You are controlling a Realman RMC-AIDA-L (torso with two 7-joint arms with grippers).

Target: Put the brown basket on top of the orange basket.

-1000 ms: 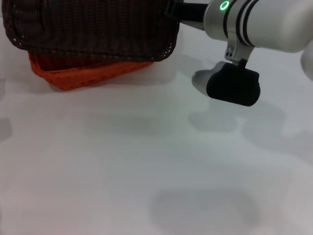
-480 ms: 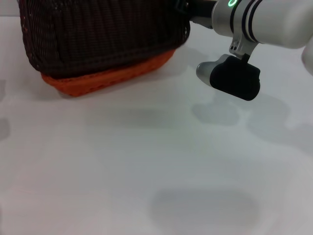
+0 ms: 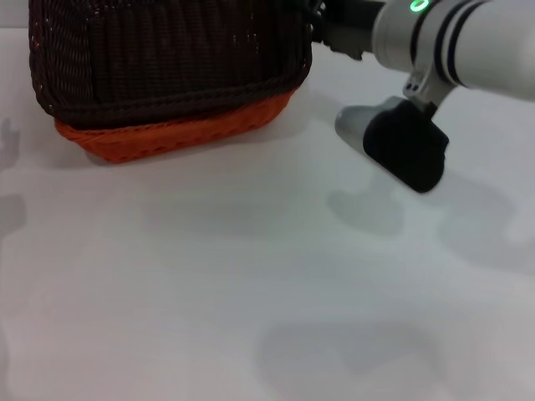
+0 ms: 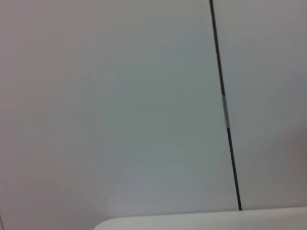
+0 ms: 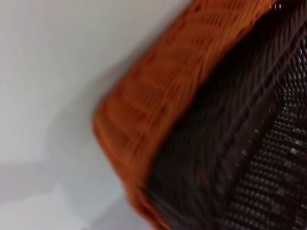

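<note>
The brown basket (image 3: 167,50) sits nested in the orange basket (image 3: 167,134) at the far left of the table in the head view. Only the orange one's near wall shows below the dark braided rim. My right gripper (image 3: 322,25) is at the brown basket's right rim, at the picture's upper edge, mostly hidden. The right wrist view shows, close up, the orange basket's wall (image 5: 158,105) with the brown basket (image 5: 240,143) inside it. My left gripper is out of view.
The white table (image 3: 251,276) spreads in front of the baskets. My right arm's white forearm and black wrist housing (image 3: 405,146) hang over the table's right rear. The left wrist view shows only a pale wall with a dark seam (image 4: 223,105).
The brown basket, tilted and raised over the orange one a second ago, has come down level into it. The right arm has shifted slightly right.
</note>
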